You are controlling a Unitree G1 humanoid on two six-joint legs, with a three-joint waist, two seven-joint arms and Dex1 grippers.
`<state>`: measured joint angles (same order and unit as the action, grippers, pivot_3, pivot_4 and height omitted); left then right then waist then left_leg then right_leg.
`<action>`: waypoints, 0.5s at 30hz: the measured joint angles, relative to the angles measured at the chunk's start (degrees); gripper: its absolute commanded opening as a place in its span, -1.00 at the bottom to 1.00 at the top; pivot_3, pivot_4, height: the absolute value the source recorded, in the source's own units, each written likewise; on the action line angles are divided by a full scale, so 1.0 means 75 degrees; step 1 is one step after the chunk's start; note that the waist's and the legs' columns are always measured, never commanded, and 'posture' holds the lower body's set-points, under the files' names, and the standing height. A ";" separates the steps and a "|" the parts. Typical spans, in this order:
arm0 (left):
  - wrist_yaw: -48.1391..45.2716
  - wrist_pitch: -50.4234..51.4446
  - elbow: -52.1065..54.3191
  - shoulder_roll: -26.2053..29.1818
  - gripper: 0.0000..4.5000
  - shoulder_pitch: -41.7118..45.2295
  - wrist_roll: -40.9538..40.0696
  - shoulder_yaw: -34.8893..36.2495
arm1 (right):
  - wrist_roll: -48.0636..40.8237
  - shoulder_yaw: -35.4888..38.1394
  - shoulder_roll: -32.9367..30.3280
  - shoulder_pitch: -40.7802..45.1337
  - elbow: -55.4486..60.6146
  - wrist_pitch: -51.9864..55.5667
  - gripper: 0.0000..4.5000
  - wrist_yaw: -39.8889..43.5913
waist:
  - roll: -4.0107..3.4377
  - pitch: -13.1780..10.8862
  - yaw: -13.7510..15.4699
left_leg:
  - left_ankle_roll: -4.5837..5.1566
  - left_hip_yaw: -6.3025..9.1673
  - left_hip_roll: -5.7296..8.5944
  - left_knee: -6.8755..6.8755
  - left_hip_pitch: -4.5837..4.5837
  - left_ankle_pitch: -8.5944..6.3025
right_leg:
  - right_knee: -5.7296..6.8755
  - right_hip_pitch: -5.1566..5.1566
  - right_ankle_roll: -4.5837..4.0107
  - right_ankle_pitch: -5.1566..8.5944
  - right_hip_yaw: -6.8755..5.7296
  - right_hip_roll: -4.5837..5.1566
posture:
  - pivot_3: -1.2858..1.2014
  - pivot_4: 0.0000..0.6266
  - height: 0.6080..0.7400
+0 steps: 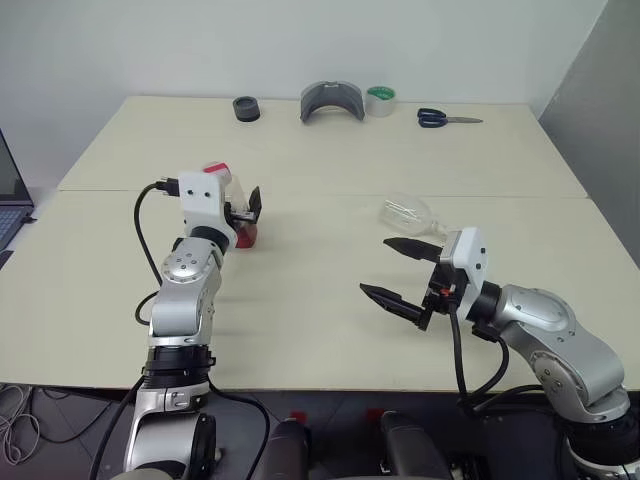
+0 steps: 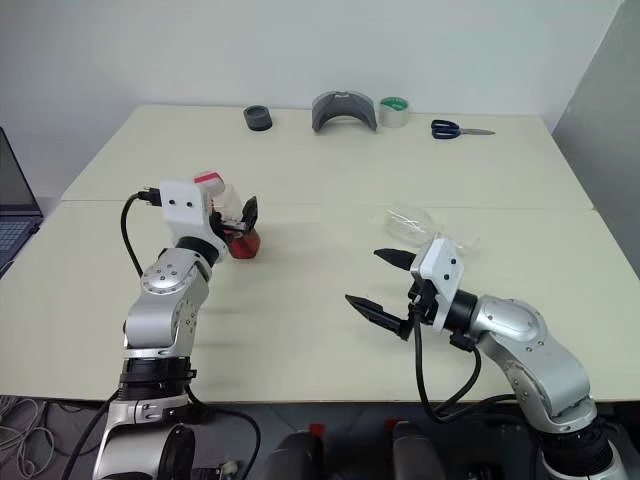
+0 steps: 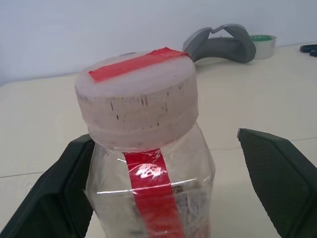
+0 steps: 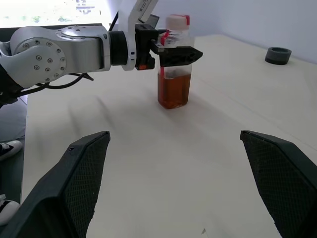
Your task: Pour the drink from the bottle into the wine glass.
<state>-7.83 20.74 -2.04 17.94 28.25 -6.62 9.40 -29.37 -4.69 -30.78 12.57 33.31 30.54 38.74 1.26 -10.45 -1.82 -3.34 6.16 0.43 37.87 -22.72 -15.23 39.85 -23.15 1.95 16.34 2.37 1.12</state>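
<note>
The left gripper [image 1: 246, 210] stands spread wide around the upper body of the bottle [image 4: 174, 64], which is upright on the left part of the desk [image 1: 330, 300]. One finger [image 3: 54, 193] lies against the bottle's side, or very nearly, while the other is clearly apart from it, so the bottle is not yet grasped. The step in hand looks like the grasp. To do it well, I would centre the bottle between the fingers, then close squarely on its flat sides below the cap [image 3: 141, 96] so the soft plastic does not twist or tip. The cap appears to be on, which would matter before any pouring.

The bottle is clear and squarish, with a red strip running up its face and over the pale cap. The drink [image 4: 173, 91], reddish-brown and translucent, fills roughly its lower half.

To the right, past the desk's middle, the wine glass [image 1: 408, 213] seems to lie on its side, clear and hard to read. Just nearer, the right gripper [image 1: 402, 270] hovers released, holding nothing. The glass would probably need standing upright first.
</note>
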 measured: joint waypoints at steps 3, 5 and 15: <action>0.0047 0.0078 -0.0017 0.0002 0.99 -0.0072 0.0008 0.0002 | -0.0001 0.0000 -0.0004 0.0024 -0.0001 0.0017 1.00 0.0006 | 0.0000 0.0000 0.0002 | 0.0000 0.0003 0.0000 0.0001 -0.0002 0.0000 | 0.0000 0.0000 0.0000 0.0000 -0.0002 0.0000 | 0.03 -0.52 1.00; 0.0059 0.0083 -0.0017 0.0007 0.99 -0.0070 0.0009 0.0002 | -0.0001 0.0000 -0.0007 0.0045 -0.0001 0.0018 1.00 0.0010 | 0.0000 0.0000 0.0001 | 0.0000 0.0001 0.0000 0.0001 -0.0001 0.0000 | 0.0000 0.0000 0.0000 0.0000 0.0000 0.0001 | 0.03 -0.52 1.00; -0.0036 0.0003 -0.0279 0.0049 0.99 0.0085 0.0009 0.0001 | 0.0000 0.0000 -0.0012 0.0125 -0.0071 0.0025 1.00 0.0006 | 0.0000 0.0000 0.0002 | 0.0000 0.0001 0.0000 0.0000 -0.0001 0.0000 | 0.0000 0.0000 0.0000 0.0000 -0.0001 0.0000 | 0.03 -0.52 1.00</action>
<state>-8.10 20.76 -4.13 18.31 28.89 -6.55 9.41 -29.37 -4.69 -30.87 13.50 32.77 30.73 38.79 1.26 -10.45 -1.81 -3.34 6.16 0.43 37.87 -22.72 -15.23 39.84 -23.15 1.95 16.34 2.36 1.13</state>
